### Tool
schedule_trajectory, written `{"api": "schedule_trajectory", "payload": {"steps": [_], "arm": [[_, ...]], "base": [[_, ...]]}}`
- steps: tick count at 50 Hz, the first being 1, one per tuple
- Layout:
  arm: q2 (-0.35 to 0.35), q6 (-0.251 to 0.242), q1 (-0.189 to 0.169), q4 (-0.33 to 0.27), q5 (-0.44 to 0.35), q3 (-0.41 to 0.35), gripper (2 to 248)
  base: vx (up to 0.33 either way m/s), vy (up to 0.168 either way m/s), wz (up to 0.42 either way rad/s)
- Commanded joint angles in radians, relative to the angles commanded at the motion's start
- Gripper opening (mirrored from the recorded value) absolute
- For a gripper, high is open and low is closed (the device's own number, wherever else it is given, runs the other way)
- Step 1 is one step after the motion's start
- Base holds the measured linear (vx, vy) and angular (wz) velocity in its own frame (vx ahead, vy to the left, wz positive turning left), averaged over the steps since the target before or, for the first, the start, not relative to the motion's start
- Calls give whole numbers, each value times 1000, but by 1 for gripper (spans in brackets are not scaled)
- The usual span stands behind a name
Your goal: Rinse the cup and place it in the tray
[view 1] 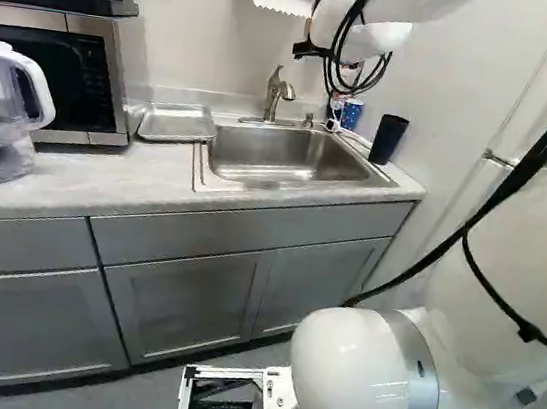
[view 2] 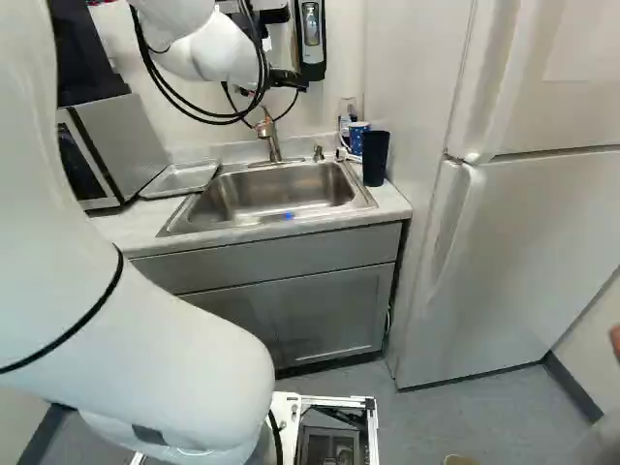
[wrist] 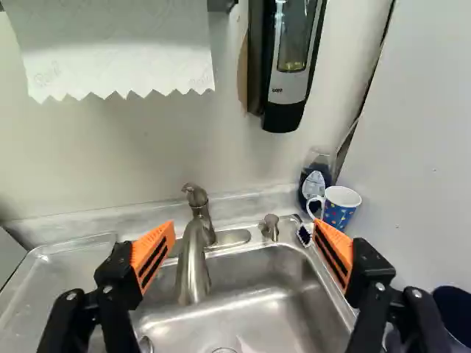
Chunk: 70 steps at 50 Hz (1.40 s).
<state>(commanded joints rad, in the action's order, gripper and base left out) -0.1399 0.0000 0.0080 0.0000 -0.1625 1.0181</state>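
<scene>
Blue, spotted and white-handled, the small mug point(view 1: 352, 112), likely the cup meant, is standing by the steel sink point(view 1: 271, 149), at the upper middle of the left base view. A clear bottle point(wrist: 315, 182) and a tall dark tumbler point(view 1: 387, 139) are crowding it, so a sideways approach is risking tipping either. The black, orange-padded gripper point(wrist: 243, 223) is hovering, jaws spread wide, gripping nothing; dipping early, it could be striking the curved metal faucet point(wrist: 193, 261).

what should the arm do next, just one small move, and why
Probably shift the open gripper toward the right end of the sink: it holds nothing and faces the faucet, while the spotted mug and dark cup both stand off to that side.
</scene>
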Motion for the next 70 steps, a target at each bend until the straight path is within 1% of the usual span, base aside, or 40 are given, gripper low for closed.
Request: {"api": "schedule_trajectory", "payload": {"steps": [44,70], "arm": [[167,0,21,0,56,160,247],[272,0,27,0,85,231,247]], "base": [[0,0,0],[0,0,0]]}}
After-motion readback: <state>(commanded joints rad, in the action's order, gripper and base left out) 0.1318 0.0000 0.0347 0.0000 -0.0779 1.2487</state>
